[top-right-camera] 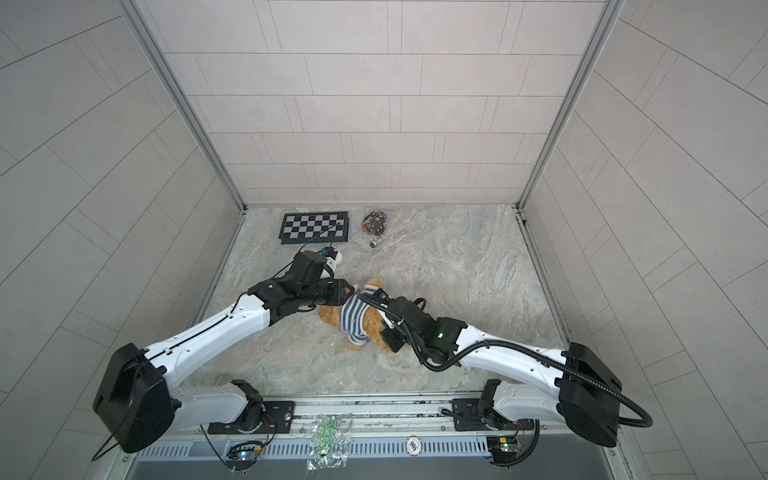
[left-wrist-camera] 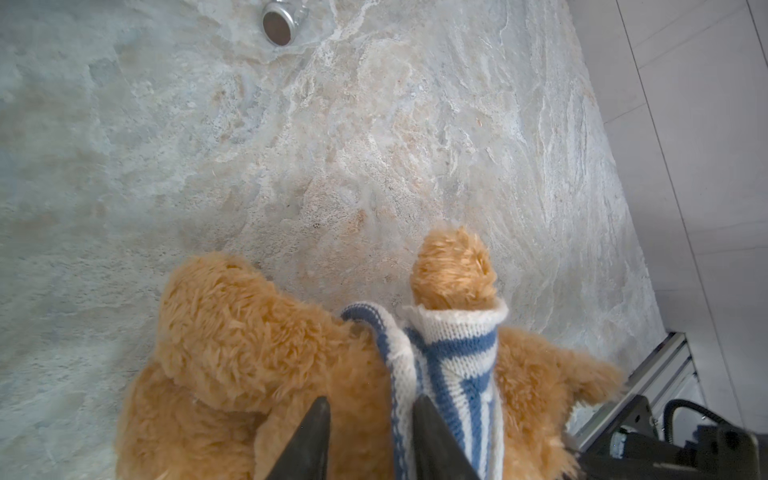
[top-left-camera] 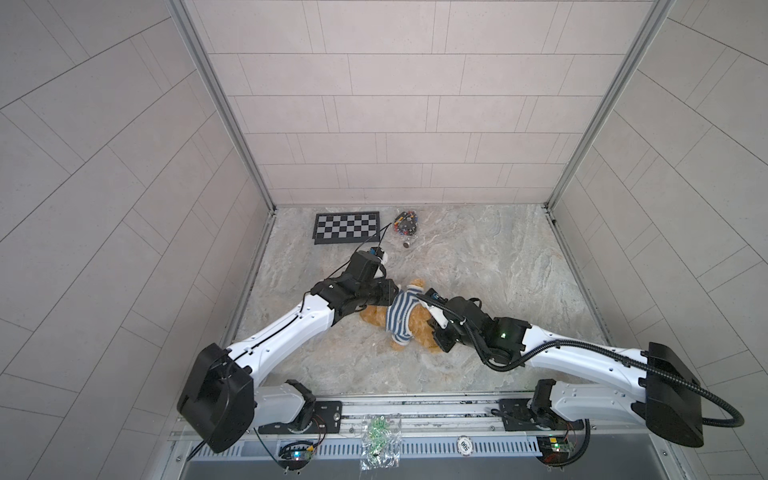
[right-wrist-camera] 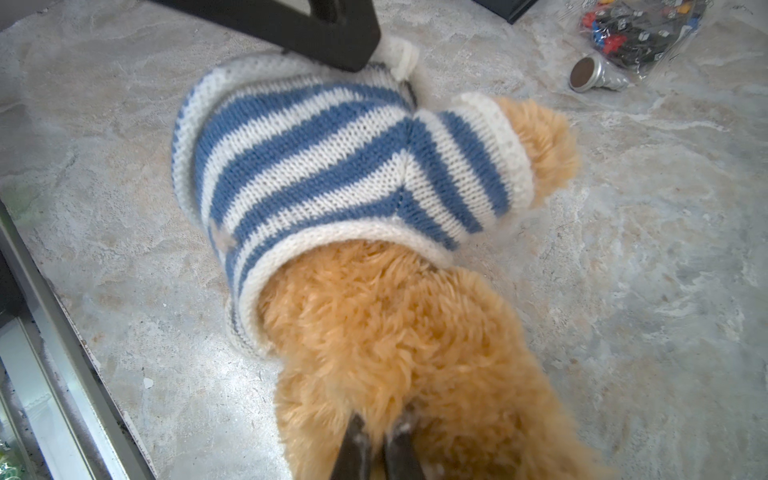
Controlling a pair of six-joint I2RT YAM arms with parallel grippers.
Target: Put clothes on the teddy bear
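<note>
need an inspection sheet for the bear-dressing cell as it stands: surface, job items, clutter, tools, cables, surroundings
Surface: marbled tabletop, no spills seen.
Job's things: teddy bear lying on the table; striped sweater over its torso, one arm out through a sleeve.
Clutter: checkerboard, bag of small parts and metal cap at the back; bag of green bits on the front rail.
Tools: left tool jaws apart astride the sweater's edge; right tool shut on the bear's fur below the hem.
Cables: corrugated hose loops off the right arm; thin wire arcs over the checkerboard.
Surroundings: tiled walls on three sides, metal corner posts.
</note>
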